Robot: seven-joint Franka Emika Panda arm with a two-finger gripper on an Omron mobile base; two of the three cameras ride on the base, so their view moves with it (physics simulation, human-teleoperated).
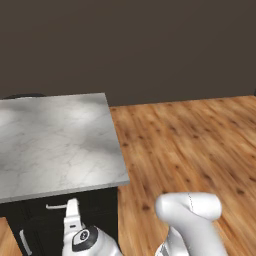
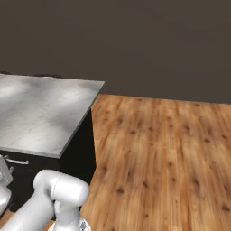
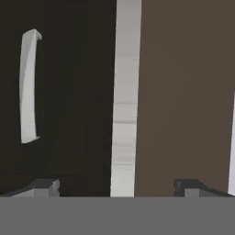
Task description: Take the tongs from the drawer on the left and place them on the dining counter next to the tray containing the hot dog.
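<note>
The drawer [image 1: 42, 212] is a black front under the marble dining counter [image 1: 55, 145], shut, with a horizontal silver bar handle [image 1: 56, 205]. In the hand view the picture is rolled, so that handle [image 3: 28, 87] stands upright on the black front at the left. My gripper [image 3: 117, 187] is open, its two dark fingertips [image 3: 46, 187] far apart with nothing between them. It faces the counter's pale edge [image 3: 125, 101], to one side of the handle and short of it. My white hand [image 1: 73, 215] hangs low in front of the cabinet. The tongs and the tray are out of view.
A second silver handle [image 1: 25, 242] sits lower on the black cabinet. Wooden floor [image 1: 190, 150] spreads to the right of the counter, up to a dark brown wall [image 1: 150, 45]. The counter's right corner [image 2: 97, 83] juts toward that floor.
</note>
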